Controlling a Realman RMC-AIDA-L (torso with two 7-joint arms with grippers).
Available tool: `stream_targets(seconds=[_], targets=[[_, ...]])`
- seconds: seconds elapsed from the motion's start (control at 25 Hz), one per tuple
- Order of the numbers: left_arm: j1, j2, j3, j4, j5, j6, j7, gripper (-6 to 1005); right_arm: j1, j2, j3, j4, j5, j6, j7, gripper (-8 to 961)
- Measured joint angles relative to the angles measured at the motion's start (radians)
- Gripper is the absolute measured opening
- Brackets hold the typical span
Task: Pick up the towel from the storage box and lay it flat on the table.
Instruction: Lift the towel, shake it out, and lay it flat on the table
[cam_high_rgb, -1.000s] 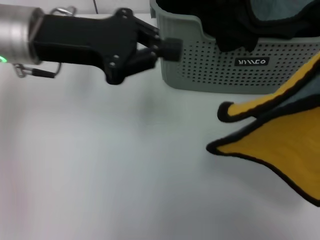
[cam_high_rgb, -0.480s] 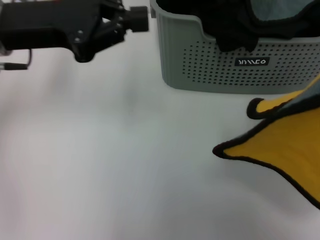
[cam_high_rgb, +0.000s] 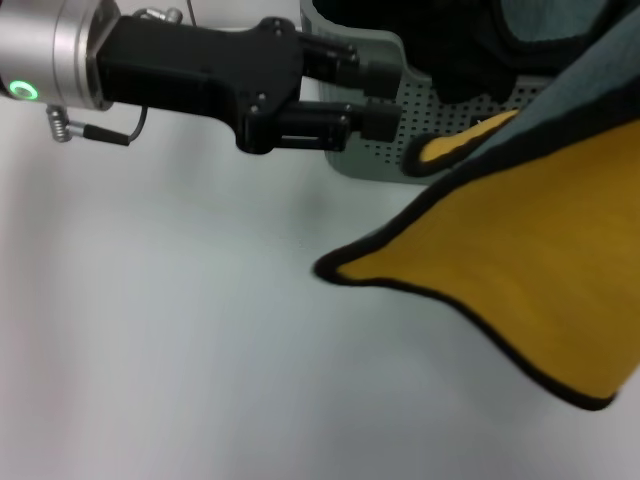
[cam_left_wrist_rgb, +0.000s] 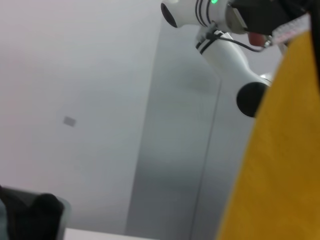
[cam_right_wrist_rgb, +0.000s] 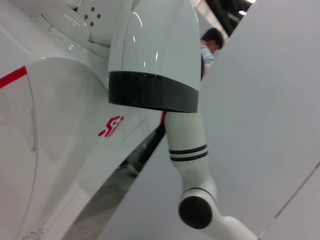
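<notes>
I see my left gripper (cam_high_rgb: 375, 98) reaching in with its fingers parted, tips just in front of the storage box (cam_high_rgb: 372, 158) wall. Beside and below it the towel (cam_high_rgb: 520, 240) hangs spread, yellow face toward me, black-edged corner pointing over the white surface (cam_high_rgb: 180, 330). Dark cloth (cam_high_rgb: 450, 50) fills the box behind the gripper.

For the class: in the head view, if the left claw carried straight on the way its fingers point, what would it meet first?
Probably the towel: the left claw, open, points toward the hanging cloth's folded corner, in front of the storage box. Depth is unclear, so it might pass the cloth or graze the box wall.
</notes>
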Motion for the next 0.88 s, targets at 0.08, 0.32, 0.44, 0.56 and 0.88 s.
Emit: stream_targets(seconds=[0.08, 0.32, 0.44, 0.56, 0.88], targets=[[-0.005, 0.0, -0.003, -0.002, -0.009, -0.013, -0.005, 249, 0.022, -0.007, -0.02, 0.015, -0.001, 0.0, 0.008, 47], [-0.029, -0.012, 0.01, -0.003, -0.045, -0.03, -0.025, 497, 0.064, -0.012, -0.05, 0.044, -0.004, -0.001, 0.02, 49], [-0.044, -0.04, 0.061, -0.001, -0.044, -0.021, -0.013, 506, 0.073, -0.009, -0.052, 0.057, -0.006, -0.001, 0.02, 51], [-0.045, -0.067, 0.104, 0.006, -0.051, -0.015, 0.007, 496, 0.072, -0.006, -0.054, 0.065, -0.007, 0.0, 0.02, 52], [-0.011, -0.067, 0.098, 0.027, -0.055, -0.001, 0.012, 412, 0.0, -0.001, -0.048, 0.063, 0.002, 0.0, 0.023, 55]])
